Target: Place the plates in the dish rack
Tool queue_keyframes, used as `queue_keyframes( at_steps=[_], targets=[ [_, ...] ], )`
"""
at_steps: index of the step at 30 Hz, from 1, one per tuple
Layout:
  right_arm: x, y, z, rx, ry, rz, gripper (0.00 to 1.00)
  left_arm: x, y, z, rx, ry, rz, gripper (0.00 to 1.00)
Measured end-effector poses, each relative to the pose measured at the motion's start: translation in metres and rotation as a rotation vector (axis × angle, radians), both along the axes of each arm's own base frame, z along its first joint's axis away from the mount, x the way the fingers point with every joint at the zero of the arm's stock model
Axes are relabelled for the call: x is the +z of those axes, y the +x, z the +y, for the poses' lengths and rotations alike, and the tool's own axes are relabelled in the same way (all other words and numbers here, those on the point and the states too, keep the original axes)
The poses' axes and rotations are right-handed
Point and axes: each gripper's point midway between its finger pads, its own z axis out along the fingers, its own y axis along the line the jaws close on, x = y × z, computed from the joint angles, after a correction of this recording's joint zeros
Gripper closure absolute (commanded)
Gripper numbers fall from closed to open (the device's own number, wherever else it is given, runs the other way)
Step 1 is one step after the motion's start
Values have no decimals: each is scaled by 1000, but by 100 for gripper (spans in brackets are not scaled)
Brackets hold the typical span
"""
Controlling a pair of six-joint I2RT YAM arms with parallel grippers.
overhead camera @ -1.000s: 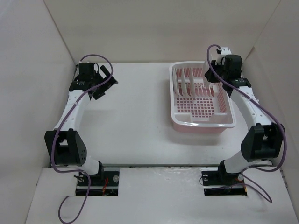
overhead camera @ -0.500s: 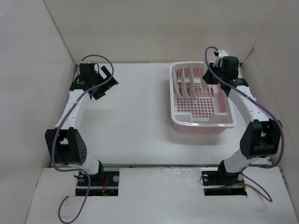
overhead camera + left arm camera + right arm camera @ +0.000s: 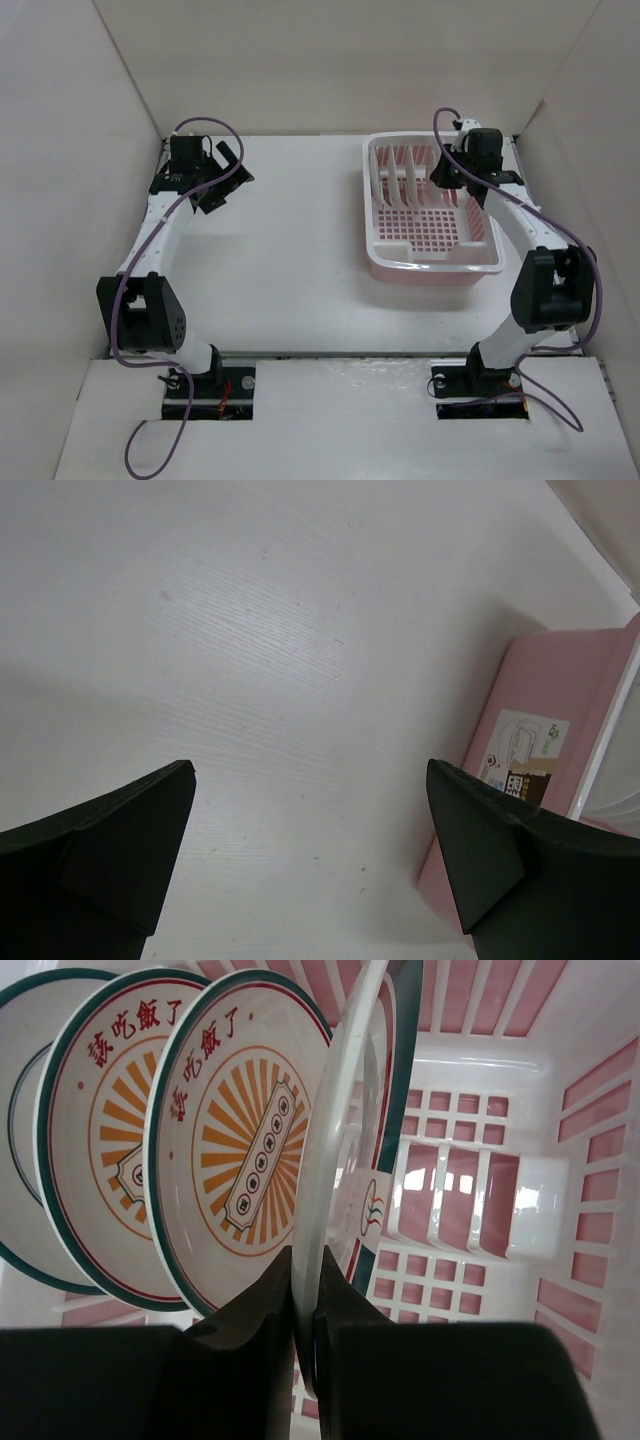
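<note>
The pale pink dish rack (image 3: 432,215) stands at the back right of the table. My right gripper (image 3: 458,165) is over its back right part, shut on the rim of the plate with the dark green rim band (image 3: 345,1110). That plate is seen edge-on, upright between the rack's prongs, with my right gripper (image 3: 305,1270) clamped on its edge. Left of it stand two orange sunburst plates (image 3: 240,1150) (image 3: 100,1130) and the ringed plate (image 3: 20,1110), all upright in the rack. My left gripper (image 3: 215,175) is open and empty at the back left.
White walls enclose the table on the left, back and right. The left wrist view shows my open left gripper (image 3: 310,770) over bare table, with the rack's pink outer wall (image 3: 540,760) and its label at the right edge.
My right gripper has moved a little left and down into the rack with the green-rimmed plate. The left arm has not moved.
</note>
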Motion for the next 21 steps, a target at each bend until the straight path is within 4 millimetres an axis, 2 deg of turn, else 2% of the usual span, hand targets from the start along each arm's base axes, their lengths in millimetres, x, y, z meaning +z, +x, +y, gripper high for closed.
queue_keyframes(
  at_steps=[4,7,12,14,21],
  targets=[
    [-6,1,0,-1,-1,14,98,0,0,0,0,0,0,0],
    [-11,1,-1,-4,-4,24,80,0,0,0,-2,2,0,0],
    [-13,3,-2,-13,-7,27,67,0,0,0,-6,6,-1,0],
    [-13,3,-1,-12,-8,25,66,0,0,0,-6,7,-2,0],
    [-12,3,-2,-17,-12,26,40,0,0,0,-9,10,-2,0]
  ],
)
